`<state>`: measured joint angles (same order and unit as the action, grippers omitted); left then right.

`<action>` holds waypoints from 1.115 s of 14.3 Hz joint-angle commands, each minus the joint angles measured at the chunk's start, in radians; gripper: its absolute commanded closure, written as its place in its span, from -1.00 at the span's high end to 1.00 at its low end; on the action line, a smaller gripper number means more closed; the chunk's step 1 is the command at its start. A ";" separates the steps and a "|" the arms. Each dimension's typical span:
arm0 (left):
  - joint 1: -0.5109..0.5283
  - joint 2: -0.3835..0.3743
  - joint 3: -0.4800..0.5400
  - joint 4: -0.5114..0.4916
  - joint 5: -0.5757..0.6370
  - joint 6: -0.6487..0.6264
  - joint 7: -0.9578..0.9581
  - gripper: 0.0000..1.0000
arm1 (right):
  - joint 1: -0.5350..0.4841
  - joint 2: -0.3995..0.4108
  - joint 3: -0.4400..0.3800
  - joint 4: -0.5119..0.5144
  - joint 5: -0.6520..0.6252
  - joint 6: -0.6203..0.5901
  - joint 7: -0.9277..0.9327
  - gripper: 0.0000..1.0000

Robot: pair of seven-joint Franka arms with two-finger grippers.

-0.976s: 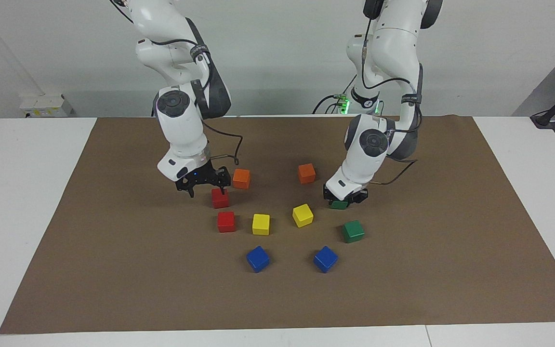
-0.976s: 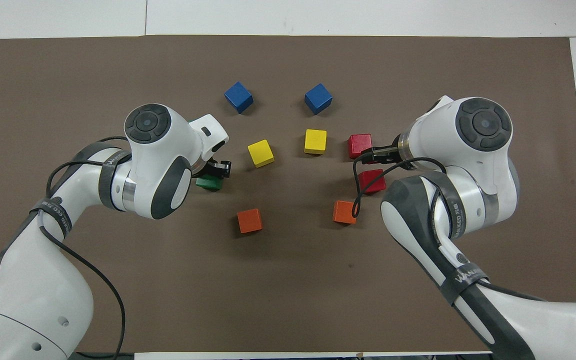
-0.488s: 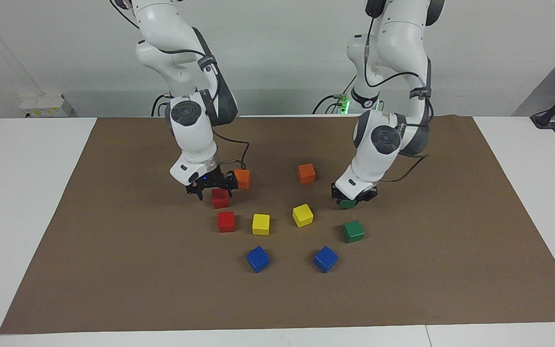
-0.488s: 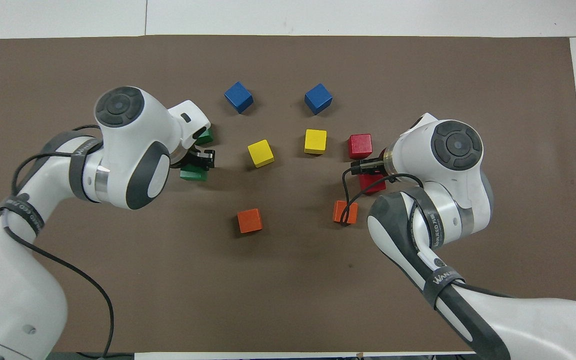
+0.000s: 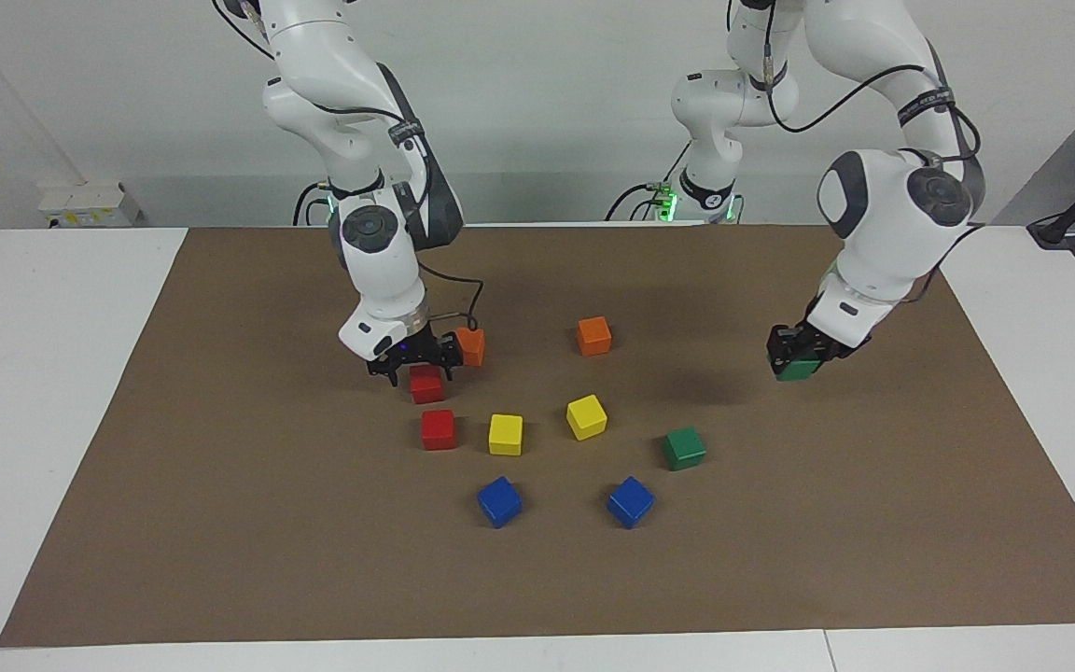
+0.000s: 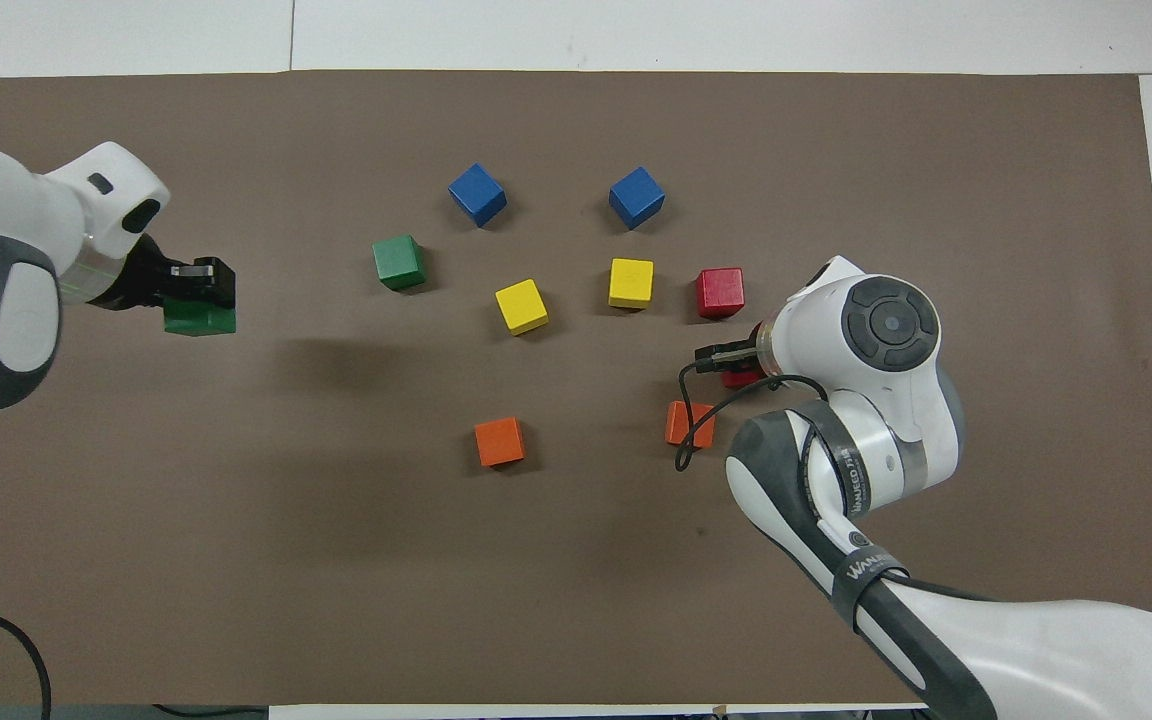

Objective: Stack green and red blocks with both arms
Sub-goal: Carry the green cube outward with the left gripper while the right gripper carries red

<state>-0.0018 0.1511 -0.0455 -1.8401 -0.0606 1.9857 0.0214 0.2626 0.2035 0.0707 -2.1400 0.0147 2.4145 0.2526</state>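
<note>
My left gripper [image 5: 796, 362] is shut on a dark-green cube [image 5: 798, 371] and holds it in the air over bare mat toward the left arm's end; the overhead view shows this gripper [image 6: 198, 298] and its cube [image 6: 200, 319]. The second green cube [image 5: 684, 448] [image 6: 399, 262] sits on the mat beside the yellow cubes. My right gripper [image 5: 421, 366] is open and low over a red cube [image 5: 426, 385], with a finger at each side of it. In the overhead view that cube [image 6: 736, 377] is mostly hidden under the arm. The second red cube [image 5: 438, 429] [image 6: 719, 292] sits just farther from the robots.
Two orange cubes [image 5: 470, 346] [image 5: 593, 336] lie nearest the robots, one close beside my right gripper. Two yellow cubes [image 5: 505, 434] [image 5: 586, 416] and two blue cubes [image 5: 499, 501] [image 5: 630, 501] lie farther out. All sit on a brown mat [image 5: 220, 513].
My left gripper has lifted its green cube off the mat and carried it toward the left arm's end. My right gripper has shifted over the red cube and sunk lower around it.
</note>
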 commanded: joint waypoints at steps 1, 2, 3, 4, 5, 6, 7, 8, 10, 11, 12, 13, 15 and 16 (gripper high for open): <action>0.118 -0.028 -0.010 -0.042 0.005 -0.004 0.174 -1.00 | 0.013 -0.012 0.004 -0.027 0.002 0.032 0.021 0.95; 0.153 -0.033 -0.008 -0.062 0.005 0.011 0.228 -1.00 | 0.015 -0.010 0.004 -0.031 0.002 0.034 0.020 0.87; 0.178 -0.042 -0.008 -0.086 0.005 0.033 0.273 -1.00 | 0.015 -0.001 0.004 -0.034 0.002 0.037 0.013 0.51; 0.196 -0.044 -0.008 -0.120 0.007 0.085 0.308 -1.00 | 0.015 0.004 0.004 -0.034 0.002 0.037 0.010 0.07; 0.213 -0.044 -0.008 -0.157 0.007 0.140 0.325 -1.00 | 0.017 0.004 0.004 -0.034 -0.002 0.037 0.008 -0.66; 0.226 -0.044 -0.008 -0.188 0.008 0.181 0.337 -1.00 | 0.017 0.005 0.003 -0.025 -0.010 0.022 0.011 -1.00; 0.235 -0.041 -0.008 -0.209 0.008 0.215 0.356 -1.00 | 0.008 0.004 0.001 -0.011 -0.012 0.012 0.008 -1.00; 0.243 -0.038 -0.008 -0.228 0.008 0.246 0.368 -1.00 | -0.014 0.004 0.000 0.029 -0.013 -0.038 0.007 -1.00; 0.252 -0.027 -0.008 -0.252 0.008 0.295 0.370 -1.00 | -0.101 0.004 0.000 0.170 -0.013 -0.209 -0.069 -1.00; 0.253 -0.022 -0.008 -0.261 0.008 0.311 0.370 -1.00 | -0.159 0.005 0.000 0.219 -0.013 -0.262 -0.158 -1.00; 0.253 -0.019 -0.008 -0.269 0.008 0.327 0.370 -1.00 | -0.216 0.004 0.000 0.232 -0.013 -0.268 -0.233 -1.00; 0.253 -0.007 -0.008 -0.277 0.008 0.346 0.370 -1.00 | -0.276 0.004 0.000 0.230 -0.013 -0.261 -0.306 -1.00; 0.253 0.014 -0.008 -0.278 0.008 0.370 0.368 -1.00 | -0.362 0.002 0.000 0.212 -0.013 -0.238 -0.425 -1.00; 0.253 0.021 -0.008 -0.277 0.008 0.375 0.367 -1.00 | -0.394 -0.002 0.000 0.192 -0.013 -0.223 -0.458 -1.00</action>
<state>0.2345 0.1616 -0.0428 -2.1019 -0.0604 2.3203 0.3748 -0.0812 0.1996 0.0559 -1.9211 0.0073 2.1658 -0.1405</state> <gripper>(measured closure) 0.445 0.445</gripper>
